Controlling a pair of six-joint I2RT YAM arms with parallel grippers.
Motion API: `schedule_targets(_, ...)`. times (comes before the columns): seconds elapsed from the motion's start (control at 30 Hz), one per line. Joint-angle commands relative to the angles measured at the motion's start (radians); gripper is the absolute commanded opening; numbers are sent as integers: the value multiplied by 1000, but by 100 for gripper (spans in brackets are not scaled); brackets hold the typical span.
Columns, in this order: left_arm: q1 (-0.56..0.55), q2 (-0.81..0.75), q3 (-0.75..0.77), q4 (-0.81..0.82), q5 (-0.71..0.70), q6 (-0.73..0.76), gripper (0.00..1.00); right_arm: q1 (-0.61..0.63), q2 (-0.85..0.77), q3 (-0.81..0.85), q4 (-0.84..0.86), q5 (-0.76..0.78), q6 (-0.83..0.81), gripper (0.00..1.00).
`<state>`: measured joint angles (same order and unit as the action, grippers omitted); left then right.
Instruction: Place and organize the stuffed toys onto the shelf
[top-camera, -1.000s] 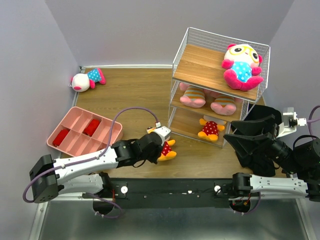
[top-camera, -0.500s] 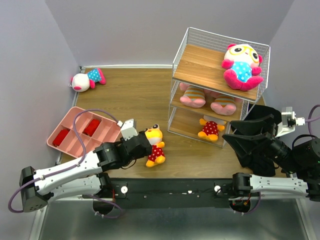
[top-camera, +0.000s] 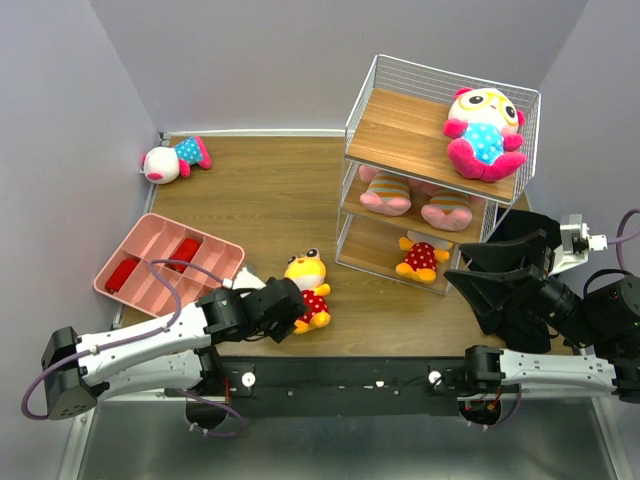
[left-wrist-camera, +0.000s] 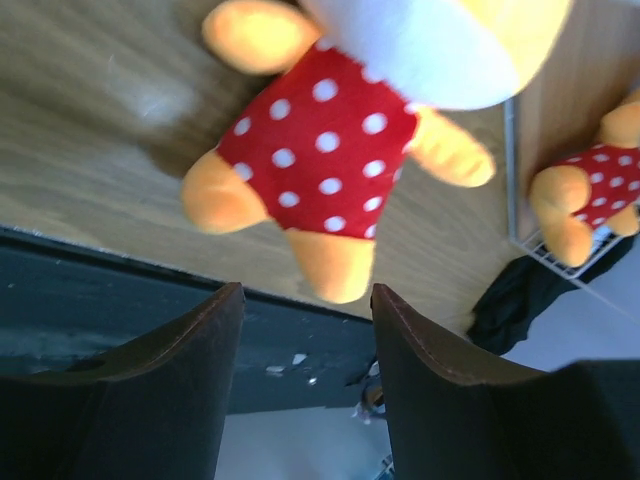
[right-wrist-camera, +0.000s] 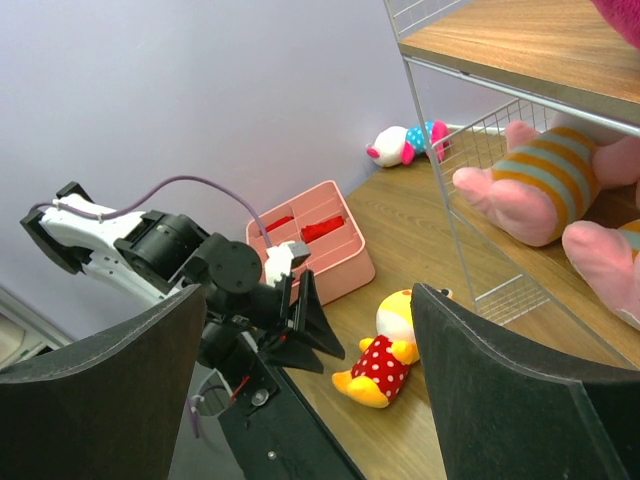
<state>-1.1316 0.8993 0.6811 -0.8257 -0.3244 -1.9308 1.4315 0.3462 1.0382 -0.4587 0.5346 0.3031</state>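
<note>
Wood-grain tabletop (top-camera: 270, 200) between lilac-grey walls (top-camera: 250, 60) carries the shelf (top-camera: 400, 130) at far right and a pink divided tray (top-camera: 168, 262) at left. Left arm lies low along the near edge. The left gripper (left-wrist-camera: 306, 292), fingers spread, sits just beside the yellow plush toy (top-camera: 308, 292), which lies on the tabletop. The right gripper (right-wrist-camera: 308, 300) hangs raised with fingers spread.
</note>
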Motion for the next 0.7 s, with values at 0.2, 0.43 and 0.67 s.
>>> schedule_targets(0.2, -80, -49, -199, 252, -63, -411, 72, 3, -15, -3, -23, -2, 16, 90)
schedule_targets(0.43, -79, 33, -158, 282, -107, -389, 75, 3, -6, 0, -26, -1, 13, 90)
schedule_targets(0.67, -79, 124, -185, 462, -87, -372, 72, 3, 0, -6, -20, -7, 22, 90)
